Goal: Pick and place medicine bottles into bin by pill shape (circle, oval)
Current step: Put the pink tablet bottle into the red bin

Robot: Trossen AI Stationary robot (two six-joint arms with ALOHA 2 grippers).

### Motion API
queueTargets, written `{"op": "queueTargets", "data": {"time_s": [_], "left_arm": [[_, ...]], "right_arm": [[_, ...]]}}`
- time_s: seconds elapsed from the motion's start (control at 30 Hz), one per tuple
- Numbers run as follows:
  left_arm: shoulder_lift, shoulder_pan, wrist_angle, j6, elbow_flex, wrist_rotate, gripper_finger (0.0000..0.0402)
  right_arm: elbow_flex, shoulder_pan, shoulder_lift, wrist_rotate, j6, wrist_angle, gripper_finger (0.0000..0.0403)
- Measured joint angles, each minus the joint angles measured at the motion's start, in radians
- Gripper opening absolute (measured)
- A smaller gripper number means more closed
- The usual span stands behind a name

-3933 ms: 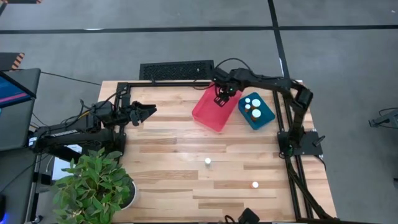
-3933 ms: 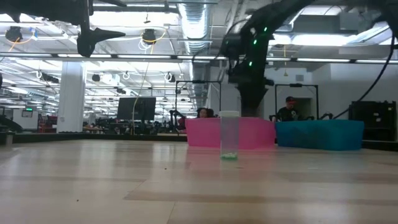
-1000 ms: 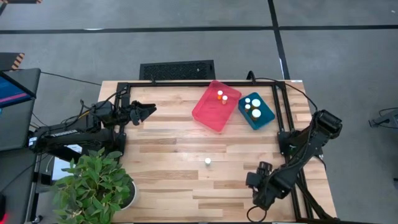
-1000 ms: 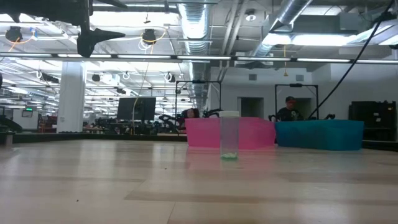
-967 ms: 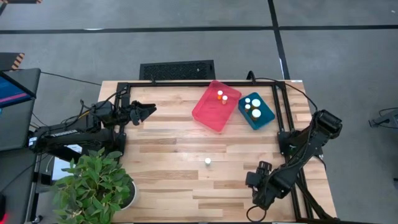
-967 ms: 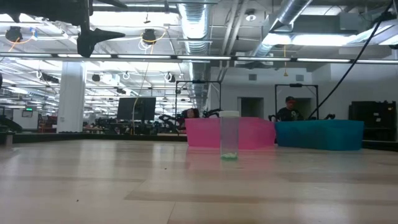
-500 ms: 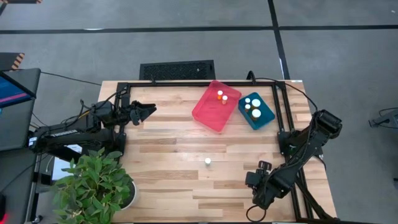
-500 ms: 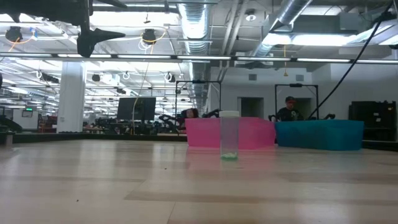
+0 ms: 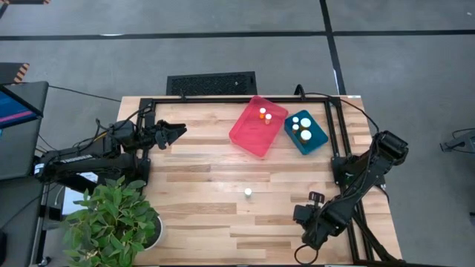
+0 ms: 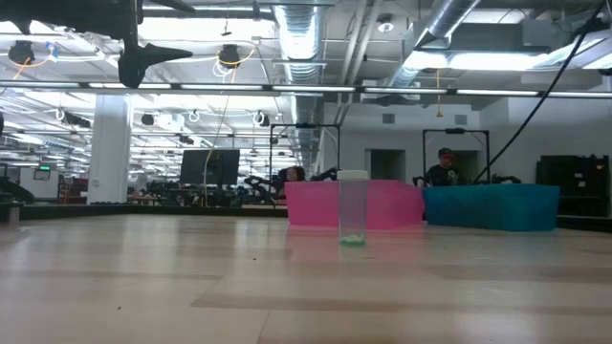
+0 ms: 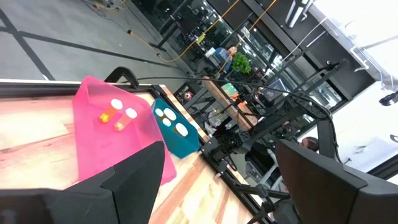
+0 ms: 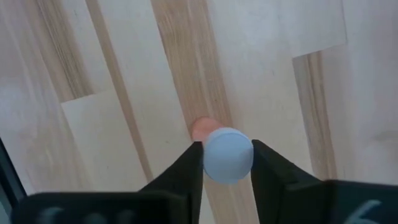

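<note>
Pale wood planks make up the desk (image 9: 200,185), with a pink bin (image 9: 257,126) and a blue bin (image 9: 305,131) side by side at its far edge. Two bottles sit in the pink bin (image 9: 264,115) and three in the blue one (image 9: 300,126). One clear bottle (image 9: 248,192) stands upright alone mid-desk. Near the front right corner, the right gripper (image 12: 227,163) has its fingers pinched on an orange bottle (image 12: 224,152) with a white cap (seen from above, standing on the wood). The left gripper (image 9: 178,132) hangs over the desk's left side, fingers spread apart, empty.
</note>
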Motion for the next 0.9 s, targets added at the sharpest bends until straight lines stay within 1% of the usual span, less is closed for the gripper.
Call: {"op": "queueTargets", "data": {"time_s": [0.27, 0.37, 0.47, 0.6, 0.73, 0.83, 0.9], "left_arm": [[0.0, 0.0, 0.0, 0.0, 0.0, 0.0, 0.03], [0.0, 0.0, 0.0, 0.0, 0.0, 0.0, 0.03], [0.0, 0.0, 0.0, 0.0, 0.0, 0.001, 0.03], [0.0, 0.0, 0.0, 0.0, 0.0, 0.001, 0.03], [0.0, 0.0, 0.0, 0.0, 0.0, 0.007, 0.03], [0.0, 0.0, 0.0, 0.0, 0.0, 0.007, 0.03], [0.0, 0.0, 0.0, 0.0, 0.0, 0.007, 0.03]], "right_arm": [[0.0, -0.014, -0.029, 0.0, -0.001, -0.007, 0.0113], [0.0, -0.047, -0.081, 0.008, -0.034, -0.039, 0.0111], [0.0, -0.111, -0.156, 0.038, -0.089, -0.102, 0.0111], [0.001, -0.258, -0.275, 0.09, -0.216, -0.168, 0.0112], [0.03, -0.475, -0.358, 0.138, -0.437, -0.17, 0.0112], [0.069, -0.665, -0.367, 0.142, -0.641, -0.151, 0.0113], [0.104, -0.782, -0.343, 0.142, -0.775, -0.122, 0.0113]]}}
